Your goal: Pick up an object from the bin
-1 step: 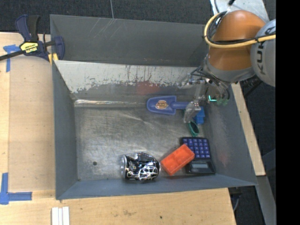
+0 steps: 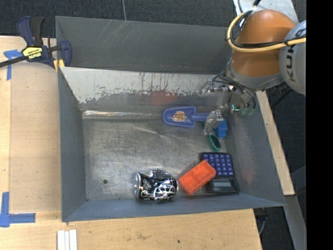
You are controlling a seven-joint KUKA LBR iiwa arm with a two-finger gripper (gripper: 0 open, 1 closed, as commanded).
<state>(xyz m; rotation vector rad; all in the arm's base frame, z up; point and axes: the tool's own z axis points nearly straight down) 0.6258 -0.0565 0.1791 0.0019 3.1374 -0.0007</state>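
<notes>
My gripper (image 2: 215, 120) hangs low at the bin's back right, under the orange-covered wrist. It is at the right end of a blue handled tool (image 2: 180, 116) with a round gold emblem, which lies flat near the back wall. Whether it touches the tool's handle I cannot tell. A small green thing (image 2: 213, 140) lies just below the gripper. A dark blue calculator (image 2: 221, 171) rests further toward the front right.
An orange block (image 2: 197, 177) leans against the calculator's left side. A crumpled black-and-white thing (image 2: 155, 185) sits at the front middle. The bin's left half is bare floor, with sloping walls all round.
</notes>
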